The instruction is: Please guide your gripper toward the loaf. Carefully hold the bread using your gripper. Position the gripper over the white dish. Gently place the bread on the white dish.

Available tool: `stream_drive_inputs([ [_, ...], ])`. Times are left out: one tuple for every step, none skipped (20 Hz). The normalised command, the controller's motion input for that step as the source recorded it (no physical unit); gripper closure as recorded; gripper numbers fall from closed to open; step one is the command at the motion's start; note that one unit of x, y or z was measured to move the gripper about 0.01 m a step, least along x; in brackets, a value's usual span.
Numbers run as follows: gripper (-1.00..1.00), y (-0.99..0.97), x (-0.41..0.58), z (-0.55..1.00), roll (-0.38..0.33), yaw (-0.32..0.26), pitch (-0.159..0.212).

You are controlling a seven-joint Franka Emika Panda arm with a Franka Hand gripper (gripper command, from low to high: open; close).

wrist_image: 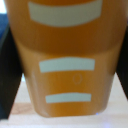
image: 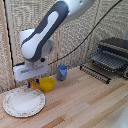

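Note:
The loaf [wrist_image: 65, 45] fills the wrist view as an orange-brown block with pale stripes. My gripper [wrist_image: 64, 75] is shut on it, with a dark finger [wrist_image: 7, 75] pressed to each side and wood table showing below. In the exterior view the white gripper block [image: 30, 72] hangs low just behind the white dish [image: 23, 101]. Only a small orange bit of the bread [image: 34, 81] shows under it. The dish lies flat near the table's front, on the exterior view's left, with nothing on it.
A yellow bowl [image: 47, 83] stands right beside the gripper, toward the exterior view's right. A blue cup [image: 62, 72] is behind it. A dark toaster oven [image: 112, 55] and a wire rack [image: 95, 72] sit at the far right.

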Motion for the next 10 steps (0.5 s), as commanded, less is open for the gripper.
stream_drive_inputs([
  [1.00,0.35,0.166,-0.52,0.000,0.042,0.011],
  [1.00,0.30,0.166,-0.49,0.000,0.043,0.005],
  [1.00,0.25,0.143,-0.48,0.000,0.035,0.002],
  [1.00,0.19,0.089,-0.52,-0.010,0.025,0.011],
  [1.00,0.12,0.066,-0.50,-0.013,0.029,0.020],
  [1.00,0.10,0.109,-0.45,-0.008,0.031,0.023],
  [1.00,0.13,0.174,-0.45,-0.003,0.027,0.015],
  [1.00,0.11,0.163,-0.41,0.000,0.029,0.000],
  [1.00,0.14,0.177,-0.37,0.000,0.015,0.000],
  [1.00,0.18,0.151,-0.32,0.000,0.000,0.000],
])
